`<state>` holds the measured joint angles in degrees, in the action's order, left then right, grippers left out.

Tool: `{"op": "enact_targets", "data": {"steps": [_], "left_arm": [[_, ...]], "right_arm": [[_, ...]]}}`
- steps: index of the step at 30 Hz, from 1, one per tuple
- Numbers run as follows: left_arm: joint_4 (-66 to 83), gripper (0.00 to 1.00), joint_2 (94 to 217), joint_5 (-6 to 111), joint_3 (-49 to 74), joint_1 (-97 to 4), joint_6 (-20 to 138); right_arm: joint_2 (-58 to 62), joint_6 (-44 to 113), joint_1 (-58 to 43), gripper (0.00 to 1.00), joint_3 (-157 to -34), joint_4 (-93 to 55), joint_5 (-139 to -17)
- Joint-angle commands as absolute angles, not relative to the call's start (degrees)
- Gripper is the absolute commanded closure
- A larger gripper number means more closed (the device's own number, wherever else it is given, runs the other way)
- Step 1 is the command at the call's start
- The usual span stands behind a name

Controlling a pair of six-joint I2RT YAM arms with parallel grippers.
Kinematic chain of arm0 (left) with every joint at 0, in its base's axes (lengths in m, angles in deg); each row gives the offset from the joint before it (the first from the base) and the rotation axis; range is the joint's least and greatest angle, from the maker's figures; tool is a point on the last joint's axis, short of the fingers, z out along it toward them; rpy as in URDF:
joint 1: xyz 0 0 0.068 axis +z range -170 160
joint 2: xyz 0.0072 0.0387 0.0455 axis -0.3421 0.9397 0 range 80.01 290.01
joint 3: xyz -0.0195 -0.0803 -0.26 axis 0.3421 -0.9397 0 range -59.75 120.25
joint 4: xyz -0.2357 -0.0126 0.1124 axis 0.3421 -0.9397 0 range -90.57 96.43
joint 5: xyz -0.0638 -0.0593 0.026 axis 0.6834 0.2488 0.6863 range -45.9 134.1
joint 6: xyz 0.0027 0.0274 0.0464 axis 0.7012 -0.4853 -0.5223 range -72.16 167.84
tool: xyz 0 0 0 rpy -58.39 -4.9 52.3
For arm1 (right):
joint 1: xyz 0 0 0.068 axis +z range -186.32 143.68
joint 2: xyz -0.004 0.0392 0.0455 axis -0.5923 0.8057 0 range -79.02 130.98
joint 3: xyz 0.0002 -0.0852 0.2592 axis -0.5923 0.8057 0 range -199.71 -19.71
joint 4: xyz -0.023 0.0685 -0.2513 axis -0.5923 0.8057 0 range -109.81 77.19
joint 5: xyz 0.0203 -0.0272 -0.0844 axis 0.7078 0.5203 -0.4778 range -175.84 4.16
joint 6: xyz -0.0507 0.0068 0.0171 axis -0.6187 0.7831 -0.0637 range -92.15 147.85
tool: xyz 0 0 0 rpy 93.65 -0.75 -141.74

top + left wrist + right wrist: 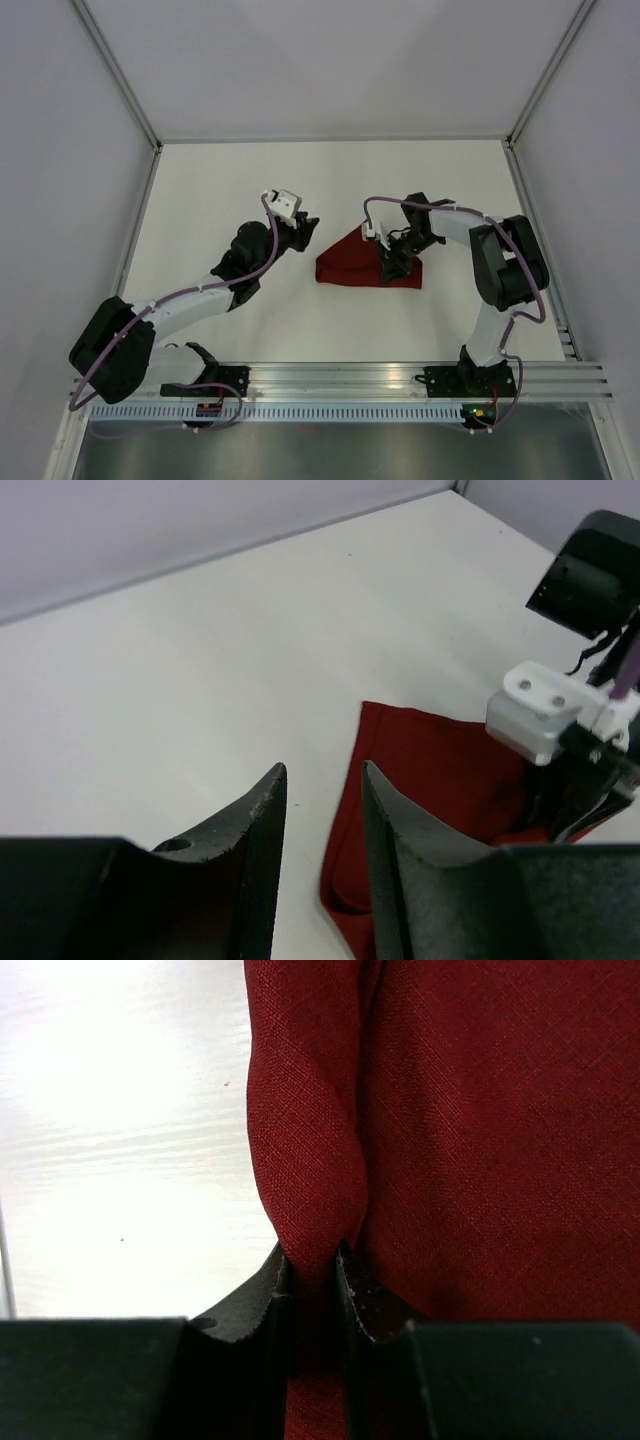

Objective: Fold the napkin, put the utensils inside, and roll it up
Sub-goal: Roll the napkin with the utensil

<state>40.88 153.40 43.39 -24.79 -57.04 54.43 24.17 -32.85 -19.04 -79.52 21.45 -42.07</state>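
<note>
Napkin [345, 268], dark red and folded into a rough triangle, lies near the middle of the white tabletop [230, 180], between the two arms. The right fingers [262, 1295] are clamped on a bunched fold of it, and the cloth rises pinched between them while the rest spreads flat alongside. The left fingers [258, 830] stand apart with nothing between them, near the napkin's left edge. They do not touch the tabletop.

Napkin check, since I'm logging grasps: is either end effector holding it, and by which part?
The right end effector pinches a bunched fold at the edge of the napkin; the left end effector is open, holding nothing.
</note>
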Motion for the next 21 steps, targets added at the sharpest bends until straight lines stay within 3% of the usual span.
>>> {"op": "enact_targets", "data": {"steps": [1, 10, 21], "left_arm": [[50.1, 0.59, 151.5, 37.0, -26.6, -61.9, 38.2], [42.9, 0.53, 158.9, 39.7, -24.3, -75.8, 16.3], [39.5, 0.50, 173.7, 43.8, -19.9, -84.6, 11.0]], "right_arm": [[32.8, -43.8, -21.9, 0.91, -85.8, 37.4, -36.5], [46.0, -48.8, -25.0, 0.90, -99.5, 52.0, -33.9], [48.9, -46.4, -25.2, 0.90, -101.4, 51.9, -35.6]]}}
